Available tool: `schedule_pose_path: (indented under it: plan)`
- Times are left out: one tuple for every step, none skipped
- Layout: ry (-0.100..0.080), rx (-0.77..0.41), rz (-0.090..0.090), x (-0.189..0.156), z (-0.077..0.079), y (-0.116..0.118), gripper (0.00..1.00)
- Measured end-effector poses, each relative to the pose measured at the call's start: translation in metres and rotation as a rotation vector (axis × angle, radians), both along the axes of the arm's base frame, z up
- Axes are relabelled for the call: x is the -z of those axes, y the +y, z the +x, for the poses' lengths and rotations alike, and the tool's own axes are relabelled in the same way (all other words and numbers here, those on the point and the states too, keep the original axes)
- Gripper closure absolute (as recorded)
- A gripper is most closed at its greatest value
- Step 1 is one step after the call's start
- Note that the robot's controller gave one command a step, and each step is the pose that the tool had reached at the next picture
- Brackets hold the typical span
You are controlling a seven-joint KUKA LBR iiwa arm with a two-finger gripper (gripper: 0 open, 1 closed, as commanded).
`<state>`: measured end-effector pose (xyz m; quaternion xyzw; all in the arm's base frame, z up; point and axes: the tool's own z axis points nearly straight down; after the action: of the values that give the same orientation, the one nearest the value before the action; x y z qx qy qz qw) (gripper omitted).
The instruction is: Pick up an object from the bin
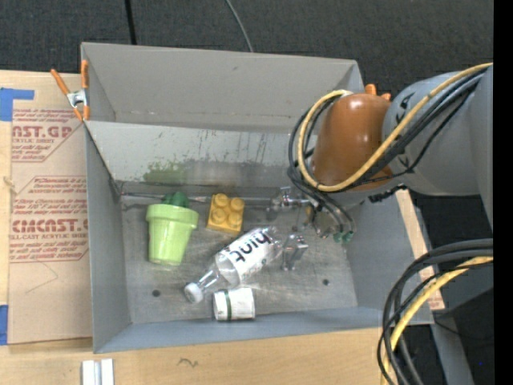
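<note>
The hand [298, 229] is hanging low inside the grey metal bin [104, 239], over the right part of its floor. It is sitting beneath the orange-covered wrist of the arm [346, 139], which is reaching in from the right. Its metal parts are showing as a dark, glinting cluster, and whether the hand is spread or pressed together cannot be told. Nothing is visibly sitting in its grasp.

The largest loose thing, a clear plastic bottle [236, 265] with a white label reading "hint", is lying on its side near the middle of the floor. It is running diagonally, its cap end pointing toward the lower left. Its base end is pointing up and right, just beside the hand's left side; whether the two are touching cannot be told.

A light green cup [170, 233] is sitting to the left of the bottle, well apart from the hand. A yellow studded building block [226, 212] is lying near the back wall, between the cup and the hand and just above the bottle's label. A small white cylinder [234, 304] with a dark green band is lying by the front wall, just below the bottle's neck.
</note>
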<state>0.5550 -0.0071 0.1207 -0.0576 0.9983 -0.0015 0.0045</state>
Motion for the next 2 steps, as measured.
schedule_pose_path:
  plan:
    - [0.011, -0.233, 0.003, 0.019, -0.015, 0.052, 0.00]
    - [0.008, -0.208, 0.002, 0.002, 0.000, 0.042, 0.00]
